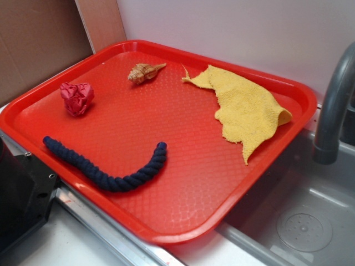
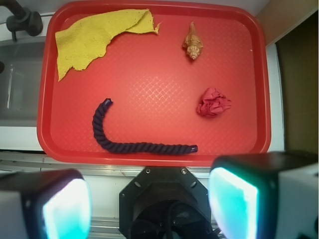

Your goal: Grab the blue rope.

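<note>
The hand [image 2: 149,209] hangs wide and empty off the red tray's [image 2: 149,158] 6 o'clock edge, the blue rope [image 2: 130,145] lying curved just inside it, so a descent too near the rim could strike the lip and miss.

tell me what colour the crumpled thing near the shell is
Red, slightly pinker than the tray. The crumpled wad shows best in the exterior view.
</note>
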Tool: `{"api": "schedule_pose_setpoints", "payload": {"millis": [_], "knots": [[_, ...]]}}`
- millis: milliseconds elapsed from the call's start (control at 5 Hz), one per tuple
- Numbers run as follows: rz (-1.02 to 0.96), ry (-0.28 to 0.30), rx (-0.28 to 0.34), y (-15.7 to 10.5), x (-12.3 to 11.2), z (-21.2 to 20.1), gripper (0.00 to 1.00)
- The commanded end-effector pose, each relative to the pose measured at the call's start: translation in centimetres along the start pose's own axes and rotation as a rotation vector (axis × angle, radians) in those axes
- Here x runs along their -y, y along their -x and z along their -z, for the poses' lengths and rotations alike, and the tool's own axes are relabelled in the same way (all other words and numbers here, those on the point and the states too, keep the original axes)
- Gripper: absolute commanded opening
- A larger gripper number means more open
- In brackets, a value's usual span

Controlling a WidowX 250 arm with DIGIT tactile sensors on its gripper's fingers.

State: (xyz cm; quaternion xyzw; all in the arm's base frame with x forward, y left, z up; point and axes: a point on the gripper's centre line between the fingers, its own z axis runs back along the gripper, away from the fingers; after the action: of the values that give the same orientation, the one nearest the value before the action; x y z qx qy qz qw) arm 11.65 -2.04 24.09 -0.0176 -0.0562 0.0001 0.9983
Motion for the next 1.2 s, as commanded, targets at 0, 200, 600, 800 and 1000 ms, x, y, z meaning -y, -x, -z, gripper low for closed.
{"api": "schedule_pose_setpoints", "payload": {"millis": [0,200,600,800,1000], "knots": [[0.000,0.000,0.000,0.0,0.0,0.0,1.00],[0.003,-0.025,-0.028,0.4,1.6,4.5,1.00],[0.084,0.025,0.005,-0.1,5.0,11.4,1.00],[0.090,0.029,-0.026,-0.7,6.6,15.1,1.00],[0.080,0.019,-0.073,-0.9,7.5,18.9,1.00]]}}
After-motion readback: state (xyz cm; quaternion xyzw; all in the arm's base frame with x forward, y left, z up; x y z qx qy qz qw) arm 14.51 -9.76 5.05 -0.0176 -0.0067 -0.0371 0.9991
